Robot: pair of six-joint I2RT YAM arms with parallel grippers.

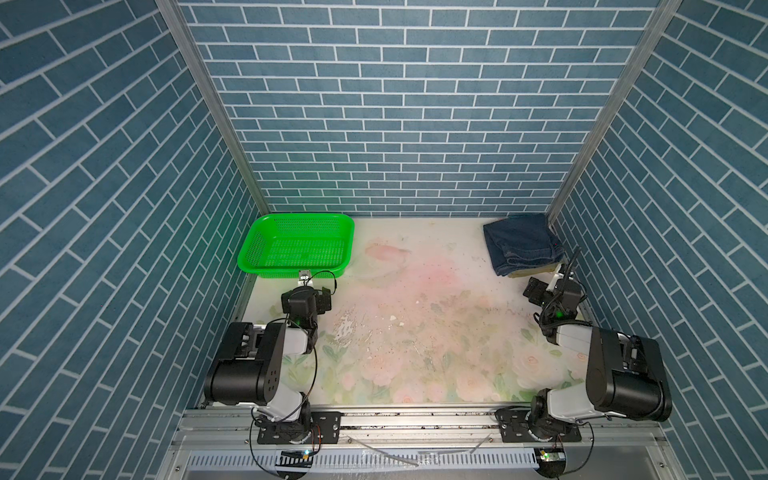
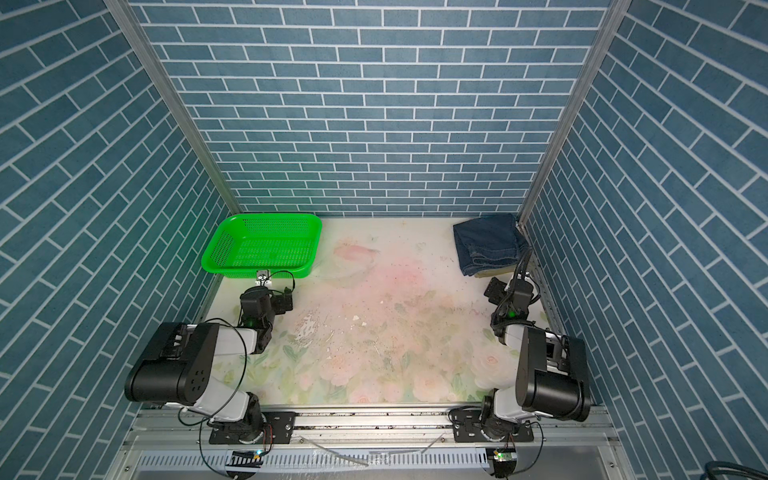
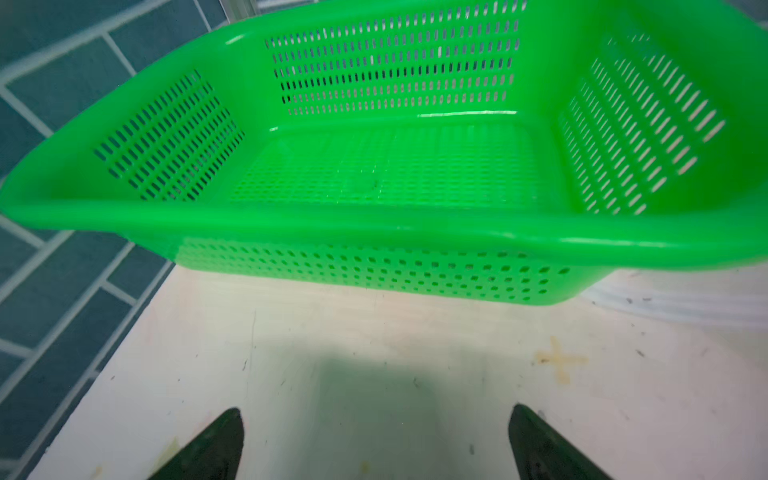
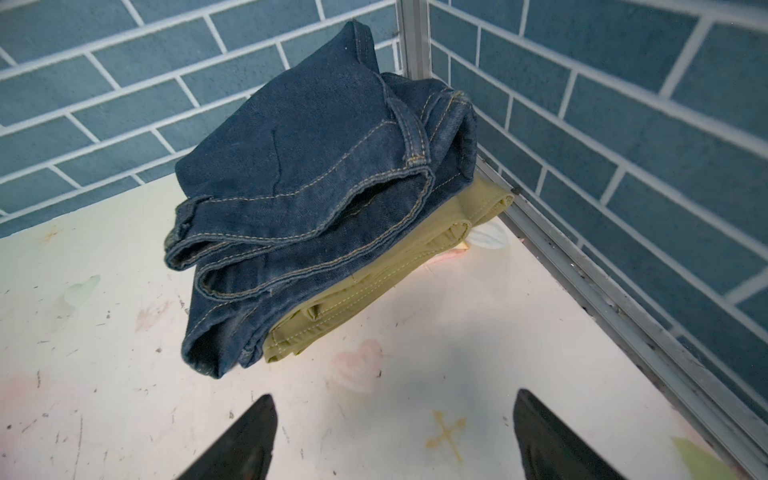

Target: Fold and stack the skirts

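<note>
Top views, stack position: the denim skirt [image 1: 521, 243] lies folded in the far right corner of the table [image 1: 415, 332], on top of the khaki skirt [image 1: 530, 272].
Top views, axis: the folded pile is nearly square; its slightly longer side runs from the back wall toward the near edge.
Top views, edges: the layered fold edges face the near side, where a strip of khaki shows below the denim. The pile's right side lies close along the side wall.
Top views, open room: the middle of the table is bare between the pile and the green basket [image 1: 307, 217] in the far left corner.
Left wrist view, gripper: the left gripper [image 3: 376, 415] stands spread wide, with nothing between its fingertips.
Left wrist view, clearance: bare table separates the fingertips from the basket's near wall.
Right wrist view, gripper: the right gripper [image 4: 395, 399] is spread wide and grasps nothing.
Right wrist view, stack: the denim lies rumpled over the khaki, with hems and stitched seams turned toward the gripper. The pile's far corner sits in the wall corner, beside the metal rail [image 4: 582, 266].
Right wrist view, clearance: the fingertips are apart from the pile.
</note>
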